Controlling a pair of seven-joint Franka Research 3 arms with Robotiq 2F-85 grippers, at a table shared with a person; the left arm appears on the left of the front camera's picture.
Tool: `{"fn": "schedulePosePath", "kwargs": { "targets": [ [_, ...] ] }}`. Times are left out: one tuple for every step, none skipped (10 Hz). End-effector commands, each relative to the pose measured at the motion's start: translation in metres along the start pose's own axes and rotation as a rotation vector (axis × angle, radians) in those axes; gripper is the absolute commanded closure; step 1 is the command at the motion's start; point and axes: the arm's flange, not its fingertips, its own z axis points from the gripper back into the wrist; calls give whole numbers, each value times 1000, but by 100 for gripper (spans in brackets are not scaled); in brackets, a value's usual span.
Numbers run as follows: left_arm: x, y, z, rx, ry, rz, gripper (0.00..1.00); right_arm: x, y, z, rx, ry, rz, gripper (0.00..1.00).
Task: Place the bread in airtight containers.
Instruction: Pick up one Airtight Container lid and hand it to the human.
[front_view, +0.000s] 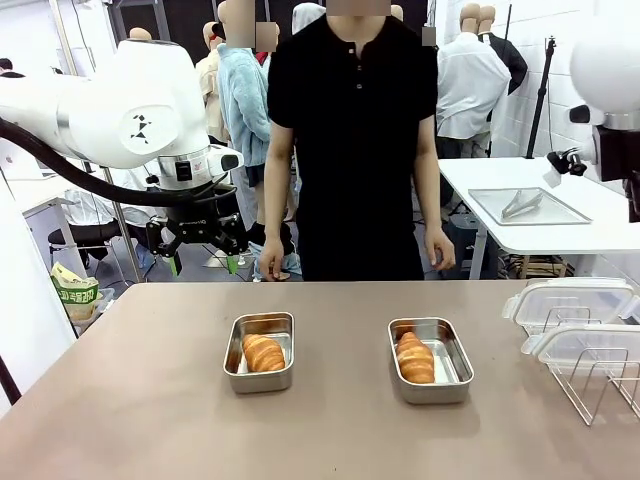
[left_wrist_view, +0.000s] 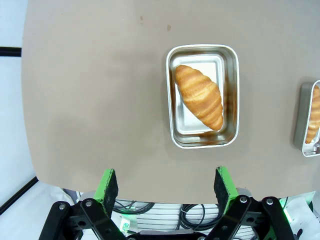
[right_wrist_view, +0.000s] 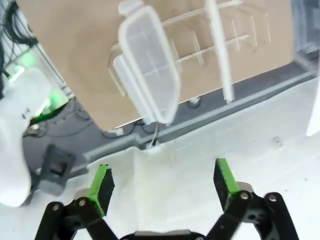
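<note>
- Left pincer (left_wrist_view: 165, 185): hanging spread wide, gripping and touching nothing.
- Croissant (left_wrist_view: 200, 96): lying diagonally in an open steel container (left_wrist_view: 232, 100), ahead of the left pincer, well apart.
- Second croissant (front_view: 415, 357): sitting in the second container (front_view: 456, 356), farther off sideways.
- Right pincer (right_wrist_view: 162, 185): standing spread, empty, with a clear lid (right_wrist_view: 150, 75) lying ahead, well apart.
</note>
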Motion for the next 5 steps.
{"fn": "schedulePosePath", "kwargs": {
  "targets": [
    [0,2,1,-3,-1,2,0,-22,1,-14,20,-224,16,0],
    [0,2,1,-3,-1,2,0,-26,-2,-18,62,-287,37,0],
    [0,2,1,-3,-1,2,0,-28,-6,-28,81,-286,66,0],
    [0,2,1,-3,-1,2,0,-31,-13,-33,145,-327,63,0],
    [0,2,1,-3,-1,2,0,-27,-17,-34,147,-311,76,0]
  ]
}}
